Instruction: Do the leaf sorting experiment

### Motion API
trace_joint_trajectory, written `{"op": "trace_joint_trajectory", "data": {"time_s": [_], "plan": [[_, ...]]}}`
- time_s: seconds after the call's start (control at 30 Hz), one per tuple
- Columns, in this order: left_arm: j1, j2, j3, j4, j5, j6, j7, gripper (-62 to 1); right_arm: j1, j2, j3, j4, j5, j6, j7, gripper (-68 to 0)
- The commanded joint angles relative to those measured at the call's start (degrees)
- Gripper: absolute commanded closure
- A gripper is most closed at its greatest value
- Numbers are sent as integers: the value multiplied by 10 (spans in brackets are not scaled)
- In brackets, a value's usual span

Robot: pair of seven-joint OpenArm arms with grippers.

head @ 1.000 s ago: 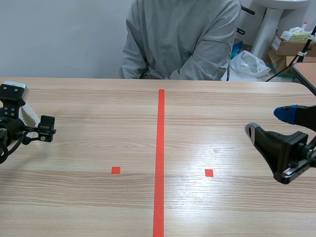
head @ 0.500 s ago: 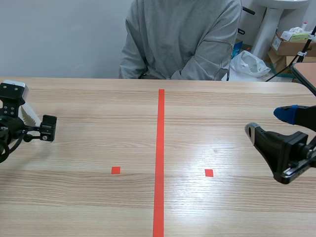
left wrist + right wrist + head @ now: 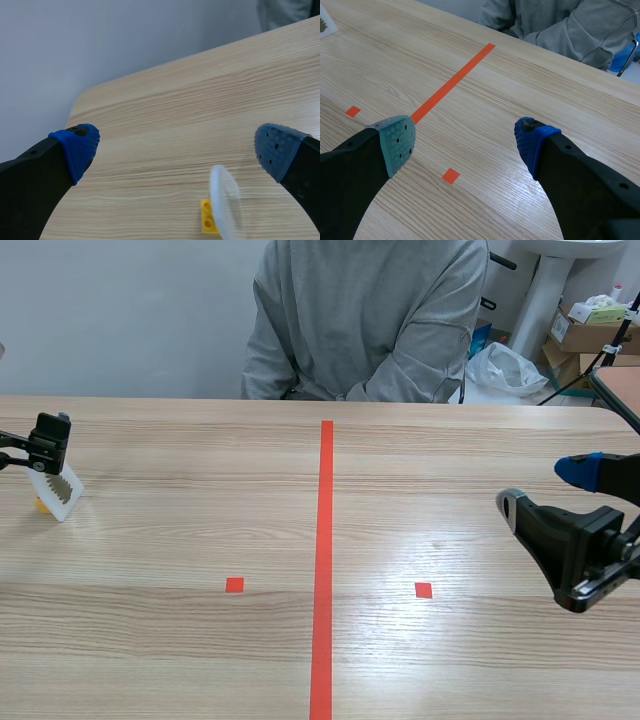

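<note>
Wooden table, left end effector wide near leaf card, right end effector wide

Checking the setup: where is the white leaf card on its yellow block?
The card stands far left on the table, scene view, beneath the left gripper.

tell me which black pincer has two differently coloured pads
The right black pincer: one grey-green dotted pad, one blue pad. The left pincer has both blue.

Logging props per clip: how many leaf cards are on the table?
1. The leaf card stands in a yellow brick near the left end of the table, under the open left hand. Others may lie outside the views.
</note>
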Motion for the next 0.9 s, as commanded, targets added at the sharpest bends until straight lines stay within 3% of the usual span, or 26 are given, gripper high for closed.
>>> {"op": "trace_joint_trajectory", "data": {"time_s": [0.0, 0.1, 0.27, 0.6, 0.73, 0.87], "plan": [[23, -12, -3, 42, 0, 2, 0, -623, 8, 0, 2, 5, 7, -2, 8, -411], [83, -26, -10, 137, 0, 2, 20, -623, 8, 0, 2, 5, 7, -2, 8, -411], [195, -36, -33, 288, -32, -4, 31, -623, 8, 0, 2, 5, 7, -2, 8, -411], [414, -38, -66, 528, -34, -10, 31, -623, 8, 0, 2, 5, 7, -2, 6, -411], [483, -34, -73, 597, -9, -10, 26, -623, 8, 0, 2, 5, 7, -2, 6, -411], [535, -19, -76, 650, 40, -10, 17, -623, 8, 0, 2, 5, 7, -2, 6, -411]]}}
